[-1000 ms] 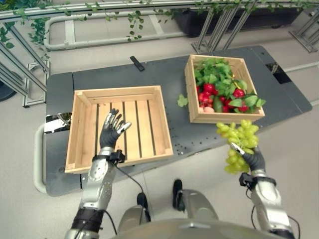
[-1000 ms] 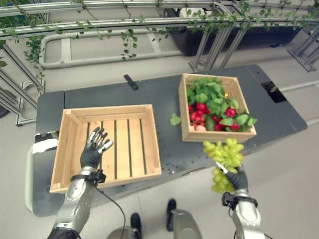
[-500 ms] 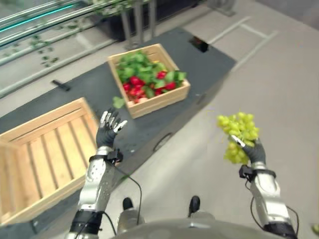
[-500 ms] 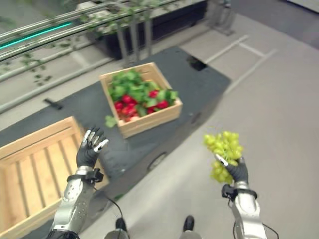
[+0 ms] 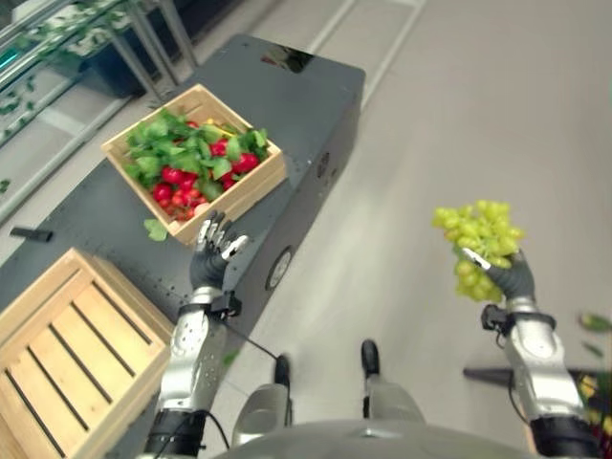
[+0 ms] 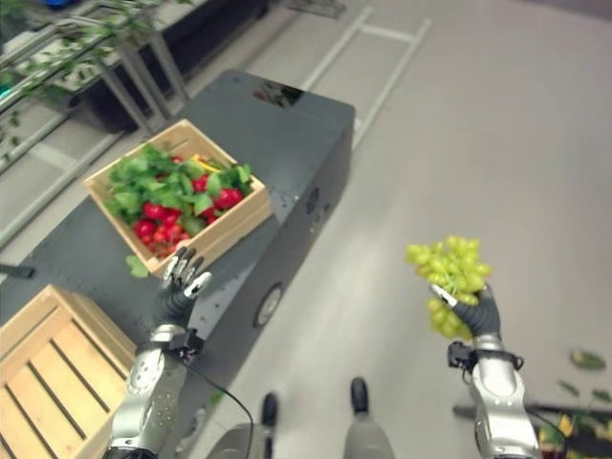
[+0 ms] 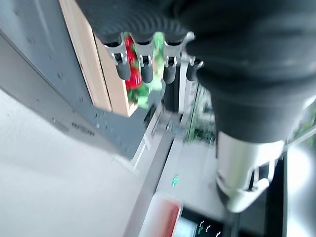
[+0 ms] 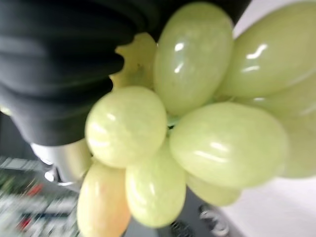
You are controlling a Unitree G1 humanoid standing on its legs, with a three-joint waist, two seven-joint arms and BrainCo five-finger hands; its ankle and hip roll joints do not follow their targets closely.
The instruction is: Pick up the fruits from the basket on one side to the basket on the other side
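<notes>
Dark grey table (image 5: 306, 105) carries two wooden crates, with pale floor (image 5: 459, 115) beyond its end. Nearest its far corner stands the filled crate (image 5: 194, 161), packed with green leaves and red fruits heaped against its near wall. One loose green leaf (image 5: 155, 229) lies on the tabletop just beside that crate's corner. Well apart from it, toward the other end of the table, sits the slatted empty crate (image 5: 67, 359), its bottom boards bare. A small black bar (image 5: 31, 234) lies on the table beyond the empty crate.

Off the table, above the floor, the right hand (image 5: 512, 280) is raised with its fingers curled round the bunch of green grapes (image 5: 478, 244), which stands up above the palm; the right wrist view has the grapes pressed close against the hand's dark cover. The left hand (image 5: 214, 256) is held up over the table's near edge, just in front of the filled crate, fingers straight and spread, holding nothing.
</notes>
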